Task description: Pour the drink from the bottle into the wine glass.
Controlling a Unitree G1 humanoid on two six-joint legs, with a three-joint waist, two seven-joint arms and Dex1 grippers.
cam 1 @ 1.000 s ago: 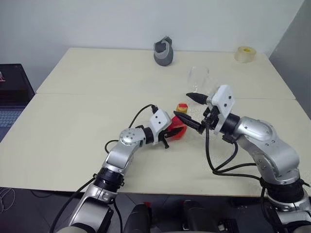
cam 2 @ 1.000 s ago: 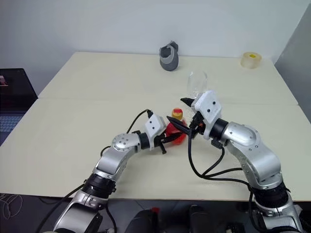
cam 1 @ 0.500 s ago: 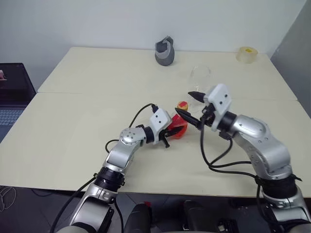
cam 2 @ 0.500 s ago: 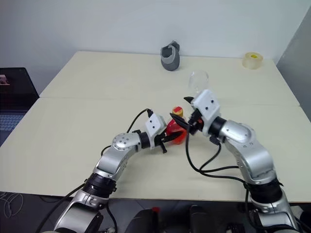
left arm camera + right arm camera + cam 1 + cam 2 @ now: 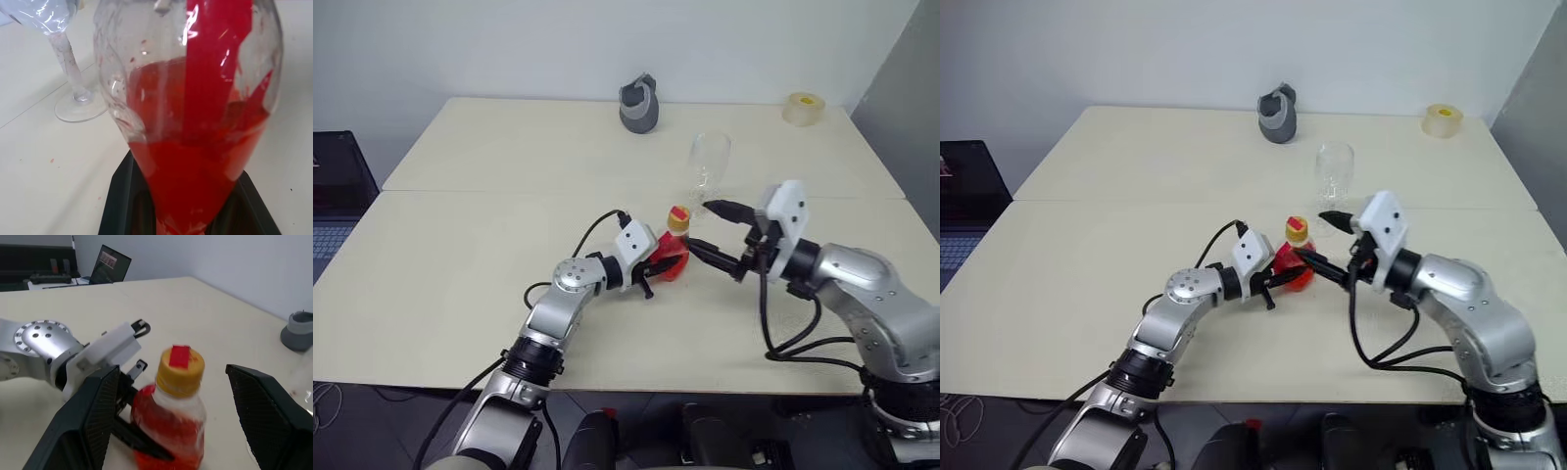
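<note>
The left gripper point(image 5: 658, 266) is clamped on the lower body of the bottle point(image 5: 672, 257), which stands upright on the table point(image 5: 460, 245) with its yellow cap point(image 5: 179, 370) on. The drink point(image 5: 195, 161) fills roughly the bottom half of it, as far as the close wrist view allows. The right gripper point(image 5: 1324, 242) hangs just beside the bottle with its fingers point(image 5: 93, 416) spread wide on either side of the cap, gripping nothing. Just behind stands the wine glass point(image 5: 1334, 174), apparently empty. Further back are a grey jug-like object point(image 5: 638, 104) and a roll of tape point(image 5: 804, 108).
</note>
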